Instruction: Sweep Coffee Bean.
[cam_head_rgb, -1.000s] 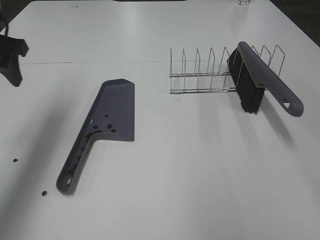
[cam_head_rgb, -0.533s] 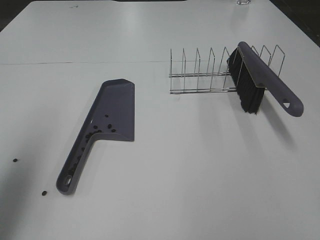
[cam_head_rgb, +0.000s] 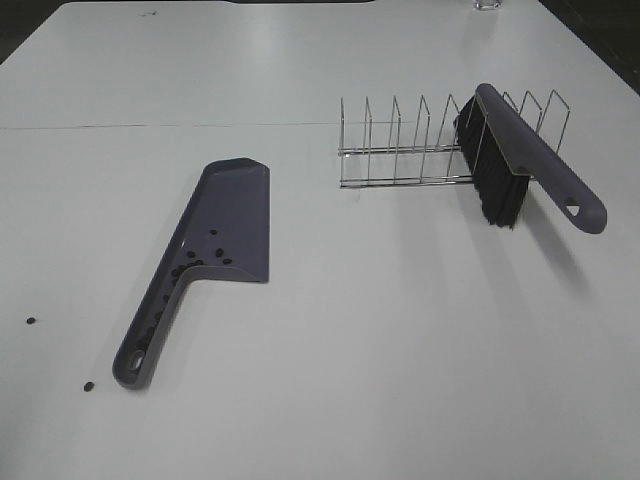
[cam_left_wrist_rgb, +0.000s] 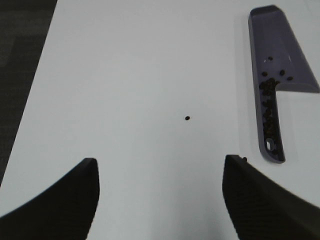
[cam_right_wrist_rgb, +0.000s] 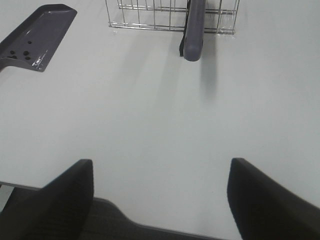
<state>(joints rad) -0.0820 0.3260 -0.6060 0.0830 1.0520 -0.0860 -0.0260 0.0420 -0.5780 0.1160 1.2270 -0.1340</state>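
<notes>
Most of the coffee bean (cam_head_rgb: 190, 268) lot lies in the purple dustpan (cam_head_rgb: 236, 215) and down its handle channel, with two strays loose on the white table (cam_head_rgb: 400, 330) just beside the handle end. Being tiny, hard, light and prone to rolling, the beans are judged unfit for pinching; the brush (cam_head_rgb: 530, 160), resting in the wire rack (cam_head_rgb: 400, 150), should be taken by its stiff handle. Both the left gripper (cam_left_wrist_rgb: 159, 200) and right gripper (cam_right_wrist_rgb: 160, 200) stand wide apart and hold nothing.

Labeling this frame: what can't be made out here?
- Left hand, right hand: wrist views crop fingertips; absent from high view.
- Coffee beans in dustpan: too small, clumped to count.
- Brush bristles: right wrist view, handle hides them.
- Rack: top cropped there.
</notes>
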